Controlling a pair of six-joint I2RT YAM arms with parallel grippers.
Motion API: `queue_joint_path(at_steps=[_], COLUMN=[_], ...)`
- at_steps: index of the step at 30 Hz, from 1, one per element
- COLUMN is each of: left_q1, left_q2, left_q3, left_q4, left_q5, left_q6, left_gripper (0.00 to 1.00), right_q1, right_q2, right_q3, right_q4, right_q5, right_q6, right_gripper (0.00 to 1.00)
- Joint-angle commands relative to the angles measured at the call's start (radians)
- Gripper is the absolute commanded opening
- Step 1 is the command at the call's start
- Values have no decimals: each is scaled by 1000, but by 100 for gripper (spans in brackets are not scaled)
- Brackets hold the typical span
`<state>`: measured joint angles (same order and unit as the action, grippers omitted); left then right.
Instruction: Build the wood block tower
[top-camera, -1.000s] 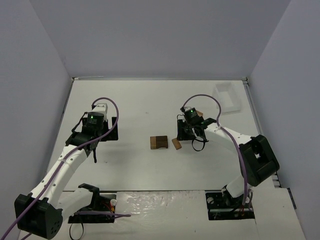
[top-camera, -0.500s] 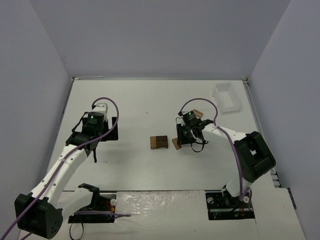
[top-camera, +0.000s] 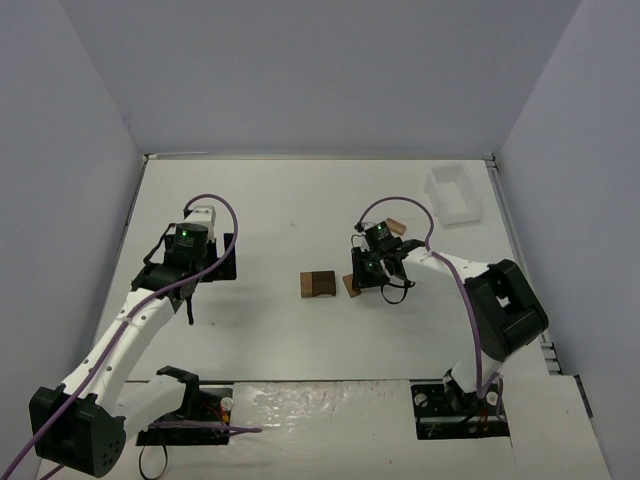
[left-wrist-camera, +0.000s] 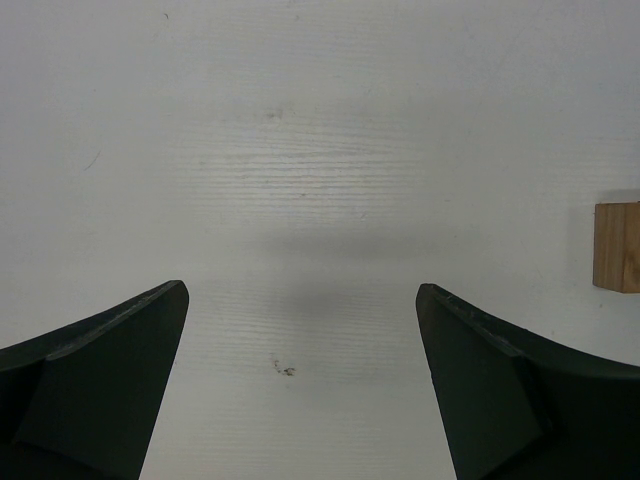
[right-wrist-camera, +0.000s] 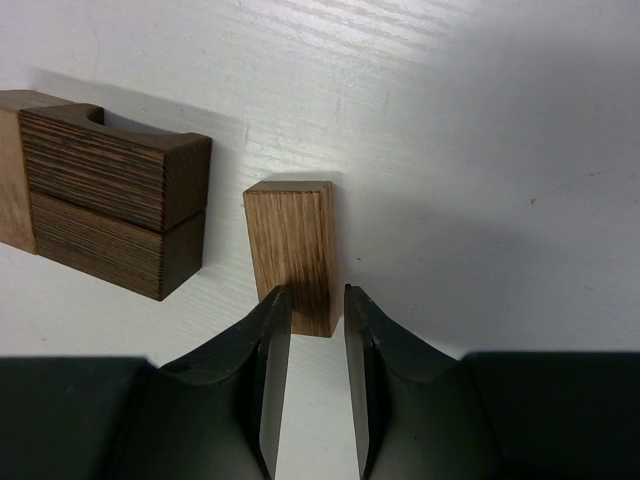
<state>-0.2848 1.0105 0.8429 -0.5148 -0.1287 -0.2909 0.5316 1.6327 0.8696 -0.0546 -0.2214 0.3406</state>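
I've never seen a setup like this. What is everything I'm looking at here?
block stack: one, dark brown with a light tan piece on its left, middle of the table
loose block: one, mid brown, just right of the stack and apart from it
small block: one, brown, farther back, behind the right arm
tray: one, white, far right corner
table: one, white, under everything
cables: two, purple, one along each arm
left arm: one, white and black, left side
left tool: one, black, open wide over bare table
right arm: one, white and black, right side
right tool: one, black, tips close together at the loose block's near end
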Motion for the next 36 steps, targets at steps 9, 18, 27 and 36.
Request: queue_joint_path(at_steps=[9,18,27,36], left_q1=[6,6,6,5], left_q2=[3,4,2,3], left_q3=[31,31,30,31], left_q4=[43,42,42,44], left_q5=[-9,-9,-11,-9], left_q6=[15,15,16,16], left_gripper=[97,97,97,97], right_q1=[4,31,42,50], right_q2=[4,9,6,13], right_q3=[-34,-23,-17,-6], right_q4=[44,83,87,91], right_q5=[-40,-26,-12,11], right_q6=[95,156,189,199], right_gripper=[15,12,11,11])
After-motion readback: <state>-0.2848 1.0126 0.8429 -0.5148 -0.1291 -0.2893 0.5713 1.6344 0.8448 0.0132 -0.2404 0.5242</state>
